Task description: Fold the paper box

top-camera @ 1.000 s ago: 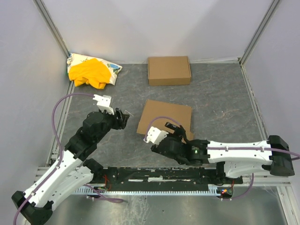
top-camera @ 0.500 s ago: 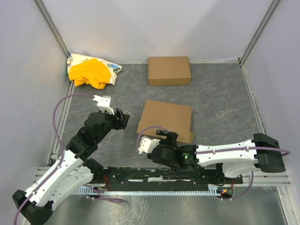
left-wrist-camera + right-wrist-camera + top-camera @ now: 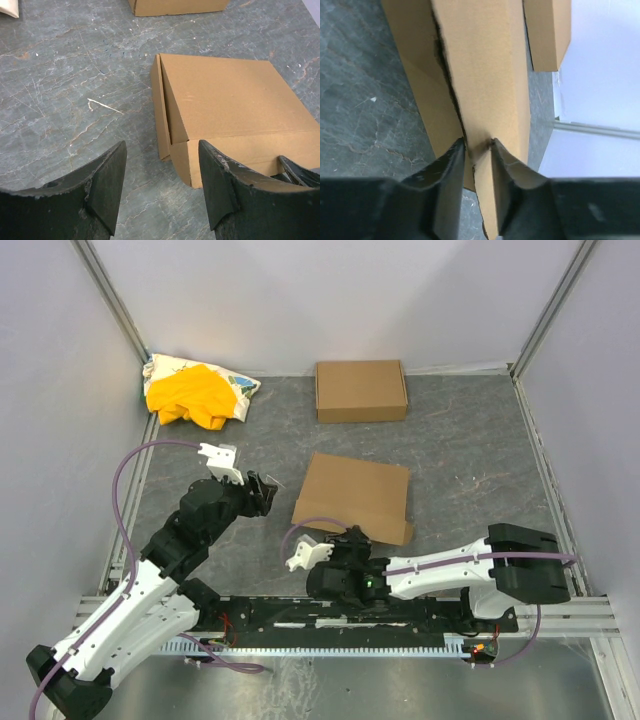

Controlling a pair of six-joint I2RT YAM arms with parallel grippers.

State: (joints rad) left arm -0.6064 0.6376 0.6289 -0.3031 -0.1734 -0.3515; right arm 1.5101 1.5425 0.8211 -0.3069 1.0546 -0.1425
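The grey table [image 3: 470, 450] carries three things, and the biggest one for me is the paper box [image 3: 355, 490], which lies about in the middle, between my two arms, already looking like a flat carton with its lid down. At the far edge another neat carton [image 3: 361, 390] sits well apart from it, and a yellow cloth bundle [image 3: 190, 395] lies in the far left corner. In the left wrist view, the lid is not fully seated: a gap shows along the left side, and the near front panel stands a little out. So I judge that I am at the closing step, not at the first folds. The right gripper [image 3: 479, 152] is at the near edge of the box, its fingers [image 3: 451, 165] still closing around the thin cardboard of that front edge. The left gripper [image 3: 161, 165] hovers just beside the box's left corner, jaws apart, holding nothing. Next, I think, the right must push this edge inward without tearing it, while the left steadies the lid.
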